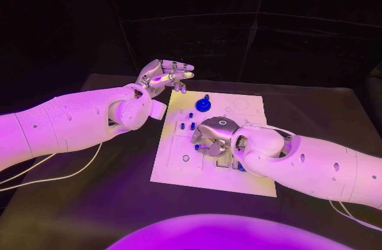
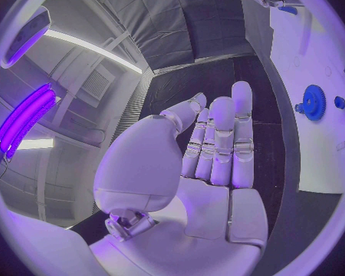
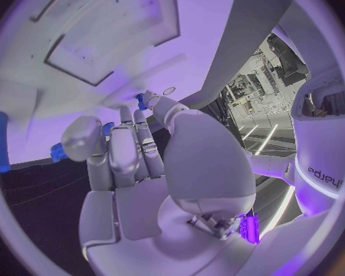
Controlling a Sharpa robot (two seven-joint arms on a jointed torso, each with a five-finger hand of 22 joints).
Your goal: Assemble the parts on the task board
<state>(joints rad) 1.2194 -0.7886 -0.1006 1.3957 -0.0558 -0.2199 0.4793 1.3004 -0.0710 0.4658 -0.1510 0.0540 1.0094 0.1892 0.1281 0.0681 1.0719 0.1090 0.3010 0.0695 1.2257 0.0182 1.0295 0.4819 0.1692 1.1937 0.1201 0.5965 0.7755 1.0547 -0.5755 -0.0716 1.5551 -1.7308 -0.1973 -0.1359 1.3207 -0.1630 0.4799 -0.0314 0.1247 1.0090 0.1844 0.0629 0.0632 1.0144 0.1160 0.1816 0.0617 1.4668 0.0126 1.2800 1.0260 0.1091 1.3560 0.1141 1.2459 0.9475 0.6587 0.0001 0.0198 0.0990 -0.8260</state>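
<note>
Fingers (image 2: pixel 218 141) of the left hand (image 1: pixel 165 75) straight and lying side by side in the left wrist view, nothing between them; held above the bench (image 1: pixel 95 206) just off the far left corner of the white board (image 1: pixel 176 170). Fingers (image 3: pixel 126 153) of the right hand (image 1: pixel 215 137) pointed down over the middle of the board, lying close together in the right wrist view; cannot tell whether anything is gripped, but the tips do not touch the plate. Blue gear (image 1: pixel 203 104) lying flat near the far edge of the board, between the two hands, also seen at (image 2: pixel 313 102). Small blue pegs (image 1: pixel 189 116) standing in the board just beyond the right hand. More blue pieces (image 1: pixel 239 165) close beside the right hand's wrist, partly hidden. Board flat in the middle of the black bench.
</note>
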